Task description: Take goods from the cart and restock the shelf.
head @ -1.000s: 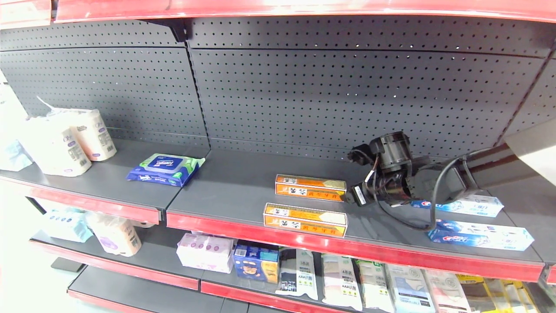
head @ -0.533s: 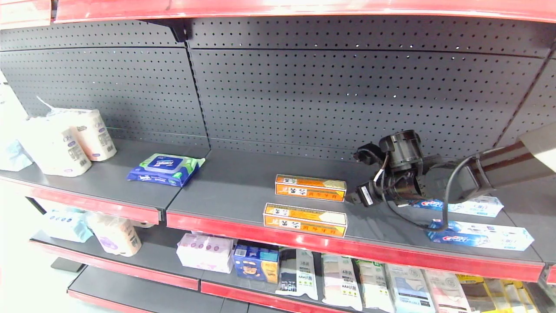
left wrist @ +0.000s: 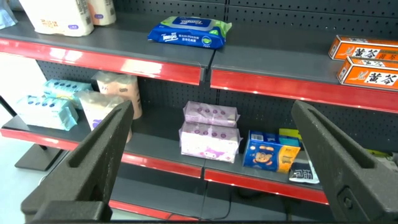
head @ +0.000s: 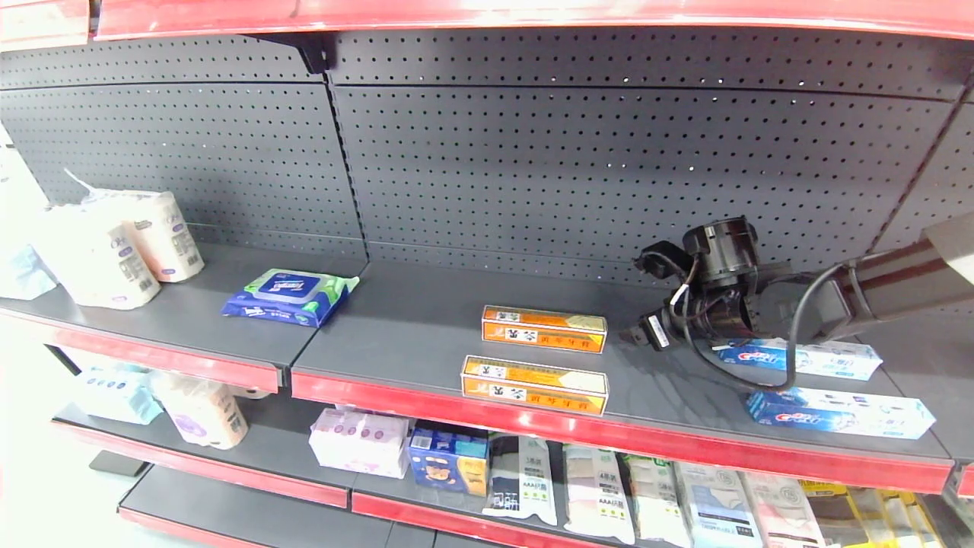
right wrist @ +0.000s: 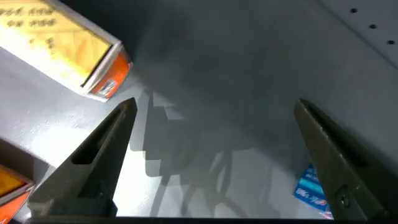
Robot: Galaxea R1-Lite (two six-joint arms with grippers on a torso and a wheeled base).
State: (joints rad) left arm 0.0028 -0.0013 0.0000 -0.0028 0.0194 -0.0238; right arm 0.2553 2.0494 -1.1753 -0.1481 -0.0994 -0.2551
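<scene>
My right gripper [right wrist: 214, 109] is wide open w/ nothing in it, hanging just over the shelf [head: 426, 320] in the gap between the orange boxes and the blue ones. Left gripper [left wrist: 211, 109] is open and empty too, down low facing the lower shelves, so no worries there imo.

Goods-wise: rear orange box [head: 544, 329] sits just beside my right fingers, front orange box [head: 535, 384] is right at the shelf lip. Rear blue box [head: 799, 358] is partly tucked under my arm, front blue box [head: 841, 411] at the lip as well.

What bugs me: the cable [head: 761, 387] droops in a loop right over the rear blue box. If I pull the arm back low, it could prob snag that box and drag it into the front one, and that one has nowhere to go but off the edge. Same deal if I swing left: a finger clips the orange box end and skews it. Lifting first, then backing out, looks safer.
</scene>
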